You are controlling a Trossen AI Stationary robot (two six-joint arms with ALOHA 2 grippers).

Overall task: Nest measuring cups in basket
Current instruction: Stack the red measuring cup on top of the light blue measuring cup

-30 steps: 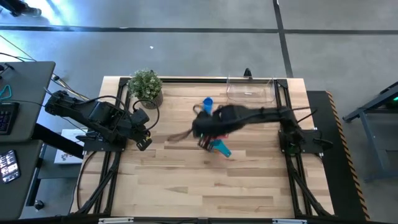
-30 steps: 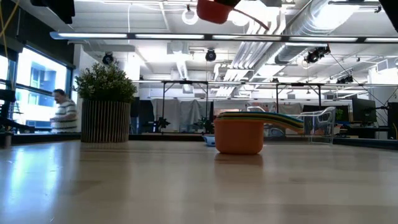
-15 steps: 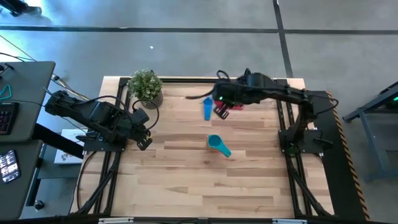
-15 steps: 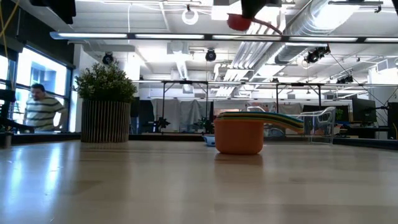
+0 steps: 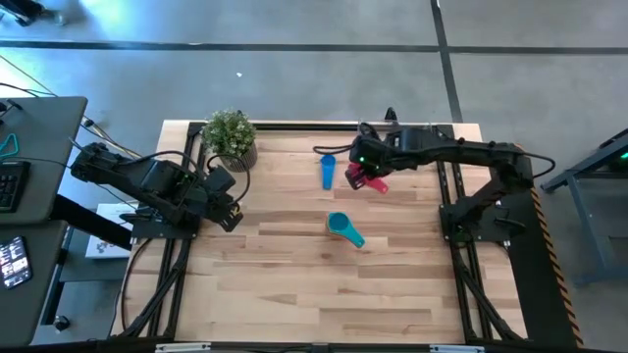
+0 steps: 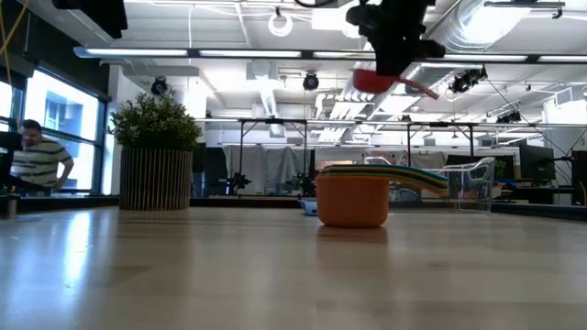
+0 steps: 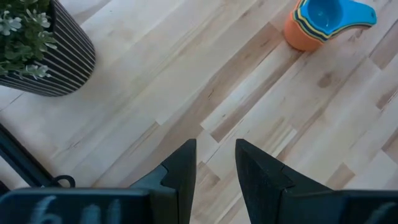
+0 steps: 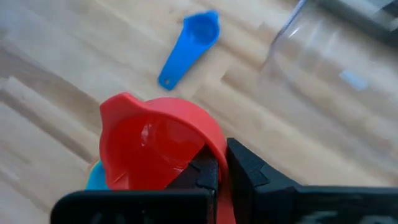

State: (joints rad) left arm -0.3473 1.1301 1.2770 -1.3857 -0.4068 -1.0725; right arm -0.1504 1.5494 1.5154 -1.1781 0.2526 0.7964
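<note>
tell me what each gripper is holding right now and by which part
The right gripper holds the red-pink measuring cup pinched at its rim, above the table. The left gripper holds nothing.

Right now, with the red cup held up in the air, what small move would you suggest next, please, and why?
Probably carry it on toward the nested cups: the right gripper grips the red cup above the table, beside the basket, not yet over those cups.

I see the pale wooden worktop [image 5: 294,284] carrying a potted green plant [image 5: 231,137] upper left, a blue plastic scoop [image 5: 327,171], nested cups [image 5: 342,227] centre, and a clear plastic bin [image 8: 329,56].
</note>
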